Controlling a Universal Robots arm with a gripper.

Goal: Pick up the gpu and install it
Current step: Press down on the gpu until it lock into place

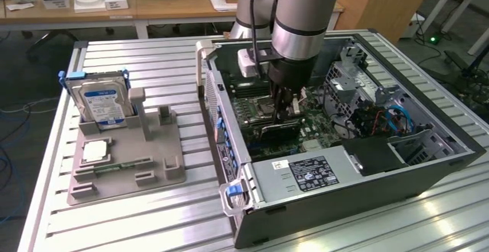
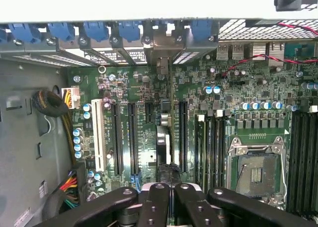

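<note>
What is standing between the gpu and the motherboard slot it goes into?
Nothing visible. The gripper is shut on the gpu, which sits edge-on down at the motherboard among the long black slots; whether it is seated cannot be told.

- PC case [image 1: 428,174] lies open on the slatted table [image 1: 153,217], at the exterior view's right.
- Fixture tray [image 1: 126,163] on the table, at the exterior view's left, just beside the case.
- Hard drive [image 1: 99,103] stands upright in the tray's far slot; memory stick [image 1: 122,165] lies flat nearer the tray's front.
- Motherboard [image 2: 144,88] on the case floor; power supply [image 1: 306,174] at the case's near end.
- Arm reaches down into the case; gripper [image 1: 284,110] over the board, closed on the gpu [image 2: 162,142].
- gpu stands edge-on among the expansion slots [image 2: 121,137], CPU socket [image 2: 256,175] to one side.
- Desk [image 1: 114,6] behind the table.
</note>
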